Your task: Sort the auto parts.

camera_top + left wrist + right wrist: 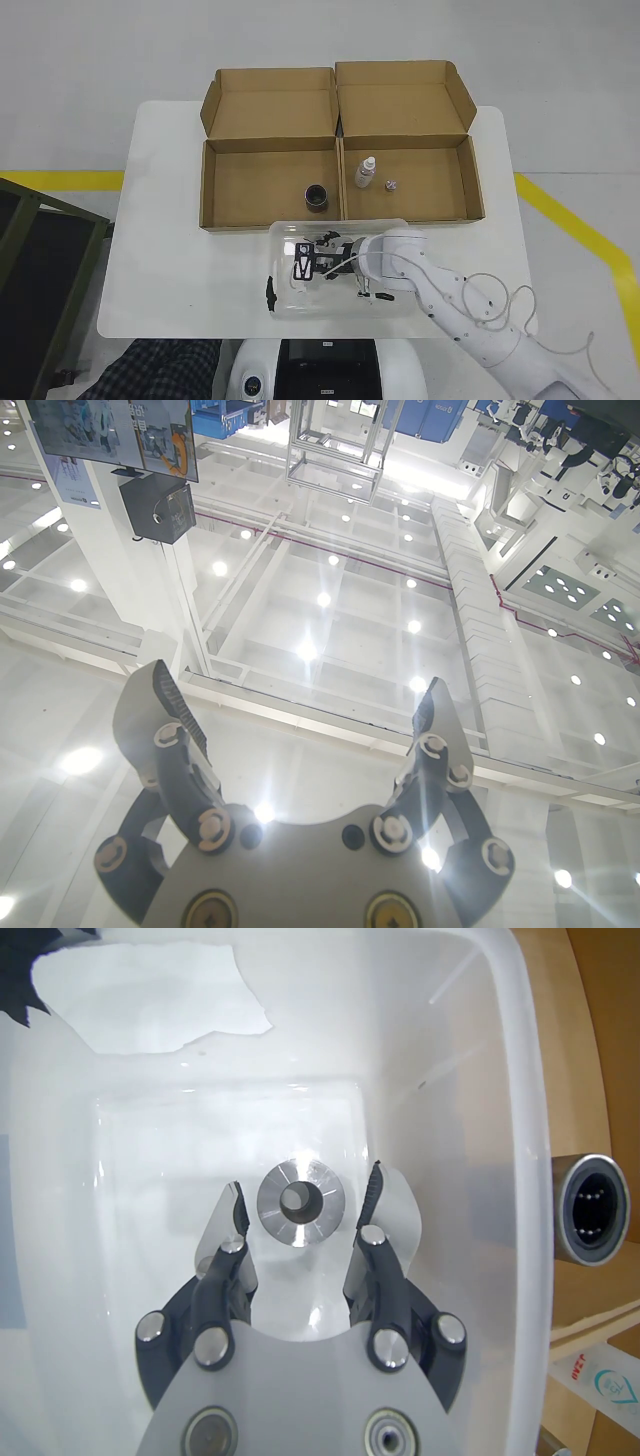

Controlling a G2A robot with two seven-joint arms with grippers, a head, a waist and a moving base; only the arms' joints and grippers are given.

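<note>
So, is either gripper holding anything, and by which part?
Nothing held. Right gripper is open around the metal ring in the bin; left gripper open, empty.

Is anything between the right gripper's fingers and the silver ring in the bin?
Nothing. In the right wrist view the open right gripper straddles the silver ring, with bare bin floor in the gap on each side.

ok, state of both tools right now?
Left tool: open, empty.
Right tool: open, either side of the metal ring in the clear bin, not gripping it.
</note>
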